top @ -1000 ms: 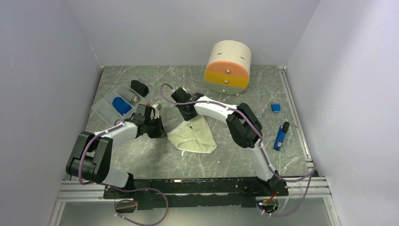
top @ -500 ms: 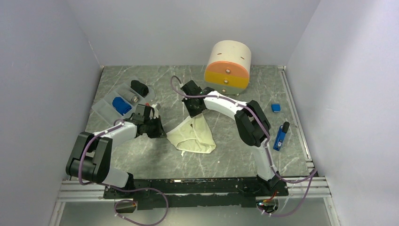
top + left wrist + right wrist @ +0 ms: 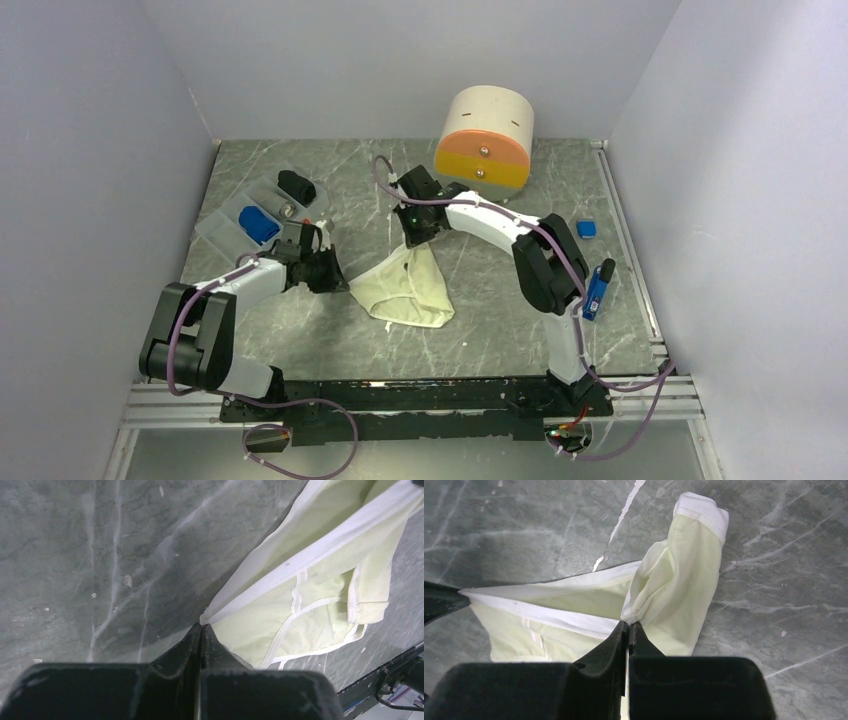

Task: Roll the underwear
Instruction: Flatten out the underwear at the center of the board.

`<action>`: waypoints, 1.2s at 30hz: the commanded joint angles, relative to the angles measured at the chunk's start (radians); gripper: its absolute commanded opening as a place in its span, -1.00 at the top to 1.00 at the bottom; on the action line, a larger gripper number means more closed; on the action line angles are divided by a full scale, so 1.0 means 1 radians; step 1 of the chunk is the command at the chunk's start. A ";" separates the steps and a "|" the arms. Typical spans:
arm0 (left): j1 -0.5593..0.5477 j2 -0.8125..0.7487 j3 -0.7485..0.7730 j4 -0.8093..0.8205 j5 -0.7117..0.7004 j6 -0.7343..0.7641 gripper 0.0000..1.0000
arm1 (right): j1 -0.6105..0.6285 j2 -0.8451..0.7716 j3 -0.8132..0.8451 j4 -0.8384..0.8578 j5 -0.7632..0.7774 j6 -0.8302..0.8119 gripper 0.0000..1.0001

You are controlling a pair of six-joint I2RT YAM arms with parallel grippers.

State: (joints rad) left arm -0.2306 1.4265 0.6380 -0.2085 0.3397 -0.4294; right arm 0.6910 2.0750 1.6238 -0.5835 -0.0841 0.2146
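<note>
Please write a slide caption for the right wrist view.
Right pincer pinches the cream underwear by its white trim, over the marble table.

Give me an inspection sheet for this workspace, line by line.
Surface: grey marbled table, pale streaks.
Job's things: cream underwear unrolled, stretched between both hands; blue underwear rolled, in the tray.
Clutter: black bundle in the tray; drawer unit; small blue block; blue tool.
Hands: left hand and right hand each shut on a white-trimmed edge.
Cables: purple cables along both arms.
Surroundings: plain pale walls.
</note>
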 commanded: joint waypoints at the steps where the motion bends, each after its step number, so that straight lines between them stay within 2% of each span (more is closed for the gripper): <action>1: 0.025 -0.033 0.016 -0.031 -0.019 0.030 0.90 | -0.038 -0.094 -0.026 0.052 -0.046 -0.001 0.92; 4: 0.033 -0.034 0.015 -0.032 -0.019 0.032 0.90 | -0.072 -0.114 -0.053 0.072 -0.124 0.022 0.78; 9: 0.045 -0.035 0.022 -0.044 -0.024 0.038 0.90 | -0.119 -0.138 -0.096 0.098 -0.202 0.044 0.84; 11: 0.053 -0.037 0.022 -0.045 -0.021 0.039 0.90 | -0.134 -0.147 -0.109 0.106 -0.242 0.044 0.94; 12: 0.056 -0.037 0.023 -0.049 -0.022 0.040 0.90 | -0.139 -0.153 -0.114 0.106 -0.248 0.045 1.00; 15: 0.071 -0.040 0.028 -0.055 -0.016 0.040 0.90 | -0.156 -0.185 -0.129 0.077 -0.213 0.053 1.00; 19: 0.111 -0.034 0.057 -0.081 0.003 0.071 0.90 | -0.200 -0.272 -0.226 0.093 -0.198 0.065 1.00; 23: 0.143 -0.007 0.150 -0.158 0.061 0.148 0.90 | -0.252 -0.352 -0.340 0.084 -0.218 0.061 1.00; 27: 0.161 0.075 0.264 -0.260 0.131 0.255 0.90 | -0.286 -0.457 -0.499 0.114 -0.250 0.088 1.00; 32: 0.163 0.213 0.353 -0.314 0.296 0.371 0.90 | -0.294 -0.525 -0.678 0.164 -0.290 0.114 1.00; 34: 0.163 0.284 0.400 -0.367 0.297 0.434 0.90 | -0.297 -0.545 -0.722 0.186 -0.275 0.113 0.87; 36: 0.163 0.330 0.433 -0.393 0.284 0.489 0.90 | -0.298 -0.550 -0.721 0.194 -0.269 0.107 0.58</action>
State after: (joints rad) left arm -0.0704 1.6836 1.0073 -0.4965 0.5568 -0.1051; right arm 0.3950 1.5787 0.9215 -0.4591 -0.3443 0.3138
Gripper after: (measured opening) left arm 0.054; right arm 0.108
